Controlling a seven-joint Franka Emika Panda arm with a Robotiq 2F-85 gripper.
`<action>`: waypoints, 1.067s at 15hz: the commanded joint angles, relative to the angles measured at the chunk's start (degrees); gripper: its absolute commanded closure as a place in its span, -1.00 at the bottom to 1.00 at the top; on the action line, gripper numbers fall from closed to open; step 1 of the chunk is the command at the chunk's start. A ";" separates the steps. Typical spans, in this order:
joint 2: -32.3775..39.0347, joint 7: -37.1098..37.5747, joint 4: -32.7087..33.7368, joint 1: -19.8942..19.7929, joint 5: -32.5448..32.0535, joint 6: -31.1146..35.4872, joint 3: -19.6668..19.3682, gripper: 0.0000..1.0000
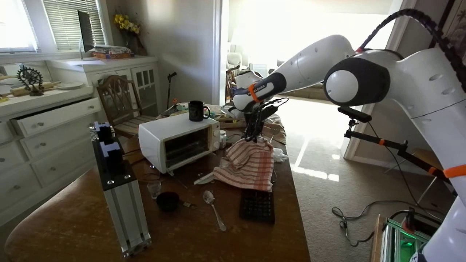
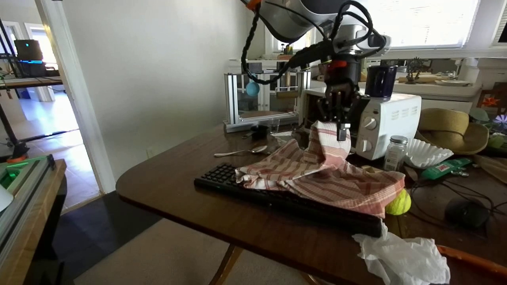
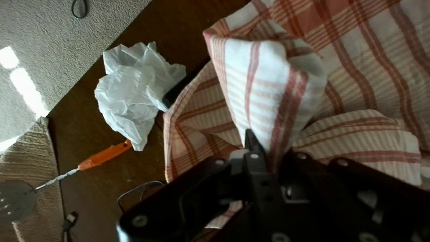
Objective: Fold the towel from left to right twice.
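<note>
The towel (image 1: 251, 165), pinkish-red and cream striped, lies bunched on the wooden table beside the toaster oven; it also shows in an exterior view (image 2: 309, 174) and in the wrist view (image 3: 373, 53). Part of it is raised to a peak at my gripper (image 1: 252, 137). In an exterior view the gripper (image 2: 341, 128) points down with the cloth between its fingers. In the wrist view the gripper (image 3: 268, 153) is shut on a gathered fold of the towel. The rest of the towel droops onto the table and over part of the black keyboard (image 2: 277, 198). The cloth's underside is hidden.
The white toaster oven (image 1: 149, 145) stands close by with a dark mug (image 1: 196, 111) on top. A spoon (image 1: 214, 211), a jar (image 2: 396, 154), a tennis ball (image 2: 399, 204) and a white plastic bag (image 3: 131, 90) surround the towel. A metal frame (image 1: 127, 214) stands on the table.
</note>
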 commanded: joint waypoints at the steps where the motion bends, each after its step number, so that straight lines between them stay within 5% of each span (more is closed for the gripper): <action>1: 6.49 3.72 8.19 -1.22 -1.42 -0.92 -0.68 0.94; 7: 14.17 9.02 13.97 -0.86 -3.86 4.96 -2.93 0.94; 8: 10.14 6.69 9.62 -1.35 -2.65 3.39 -1.46 0.94; 9: 10.89 6.90 10.05 -1.34 -2.70 3.66 -1.52 0.75; 14: 10.59 6.89 10.06 -1.34 -2.70 3.66 -1.50 0.75; 16: 11.51 6.54 11.10 -1.44 -2.82 3.84 -1.43 0.94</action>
